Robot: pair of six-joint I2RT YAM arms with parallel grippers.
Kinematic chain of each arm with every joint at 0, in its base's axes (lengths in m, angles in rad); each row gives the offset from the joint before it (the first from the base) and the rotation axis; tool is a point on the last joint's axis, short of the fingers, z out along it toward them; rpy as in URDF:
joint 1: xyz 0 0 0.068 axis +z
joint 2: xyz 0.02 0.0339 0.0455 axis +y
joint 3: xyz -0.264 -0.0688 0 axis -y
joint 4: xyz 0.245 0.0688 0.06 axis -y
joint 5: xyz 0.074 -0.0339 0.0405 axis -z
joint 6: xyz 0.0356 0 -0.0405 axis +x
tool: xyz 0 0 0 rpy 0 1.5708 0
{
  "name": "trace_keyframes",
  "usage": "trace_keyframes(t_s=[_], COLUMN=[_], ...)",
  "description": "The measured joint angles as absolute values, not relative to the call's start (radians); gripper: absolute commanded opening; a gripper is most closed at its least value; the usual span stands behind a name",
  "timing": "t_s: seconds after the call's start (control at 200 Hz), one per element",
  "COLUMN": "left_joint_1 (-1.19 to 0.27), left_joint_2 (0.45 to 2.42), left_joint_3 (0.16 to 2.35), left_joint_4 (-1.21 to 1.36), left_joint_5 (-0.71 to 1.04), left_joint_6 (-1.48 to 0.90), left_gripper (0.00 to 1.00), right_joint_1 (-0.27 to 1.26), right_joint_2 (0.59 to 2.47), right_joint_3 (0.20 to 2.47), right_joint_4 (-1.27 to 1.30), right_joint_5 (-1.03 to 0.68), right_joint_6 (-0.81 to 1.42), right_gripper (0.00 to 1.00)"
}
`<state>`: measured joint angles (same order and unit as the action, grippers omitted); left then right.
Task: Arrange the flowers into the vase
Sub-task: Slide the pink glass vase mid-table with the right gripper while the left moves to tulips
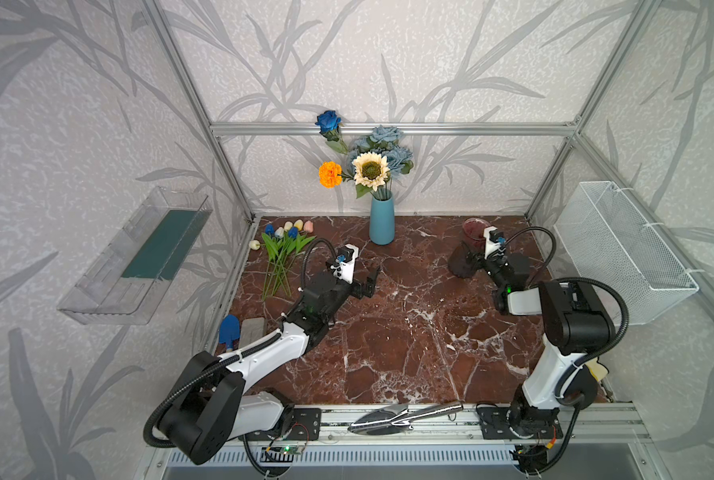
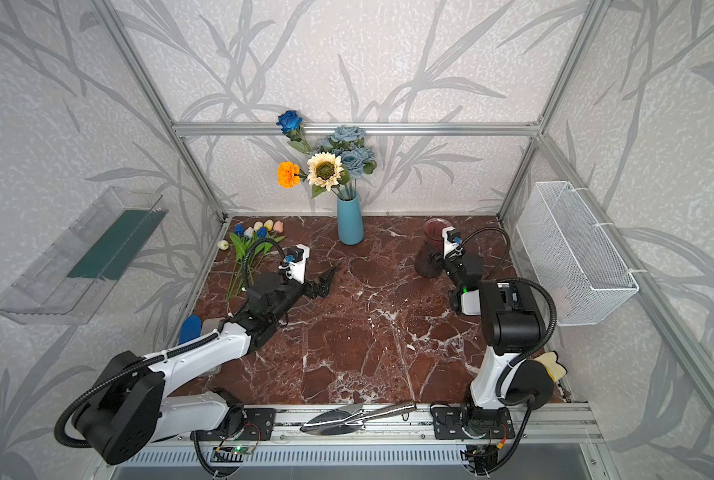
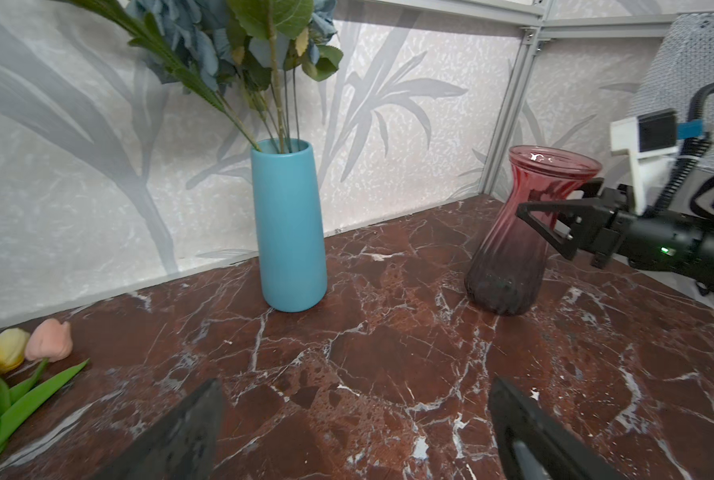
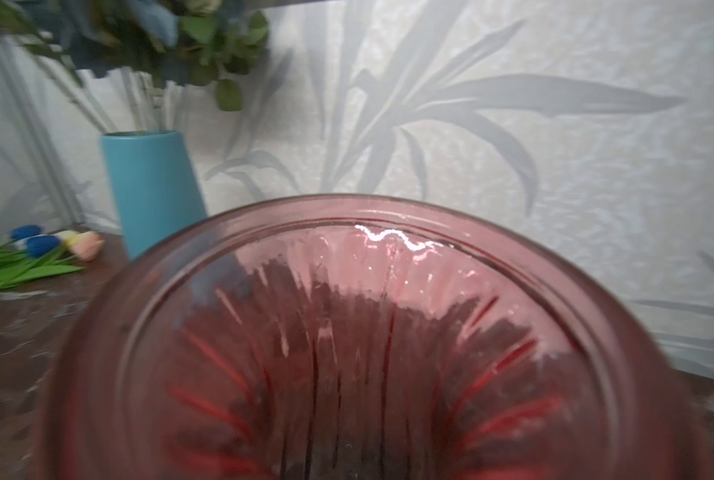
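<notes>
tulips [image 1: 284,245]: lying on bench [image 1: 409,332], back left, near left jaws
left jaws: wide open, empty
right jaws: closed on pink vase [image 3: 509,266] neck
stem: best pinch 1 mid-length; lift slowly

A tall teal ceramic vase [image 1: 381,220] stands upright by the back wall. It holds a dark blue rose [image 1: 328,120], the highest bloom, leaning left, a dusty-blue rose bunch [image 1: 384,135], a cream sunflower [image 1: 371,170] facing forward and an orange marigold [image 1: 330,174] hanging out to the left. Left of this vase, small blue, white, yellow and pink tulips [image 1: 286,239] lie flat in a bunch, heads toward the wall. Right of it stands a pink ribbed glass vase [image 3: 525,232].
</notes>
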<state>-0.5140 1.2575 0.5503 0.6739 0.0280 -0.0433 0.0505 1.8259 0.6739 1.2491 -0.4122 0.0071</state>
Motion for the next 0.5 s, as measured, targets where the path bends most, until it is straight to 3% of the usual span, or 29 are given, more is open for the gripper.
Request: trace_keyframes(t_s=[0.29, 0.5], left_joint_1=[-0.463, -0.379], left_joint_2=[1.220, 1.177], left_joint_3=[0.513, 0.511], left_joint_4=[0.669, 0.622], left_joint_5=[-0.082, -0.134], left_joint_6=[-0.047, -0.096], left_gripper=[0.99, 0.99], right_joint_1=[0.428, 0.546], right_joint_2=[1.744, 1.705], right_joint_3=[0.614, 0.612], right_joint_4=[1.192, 1.135], right_joint_5=[-0.432, -0.485], right_joint_6=[-0.080, -0.105], right_gripper=[0.24, 0.25])
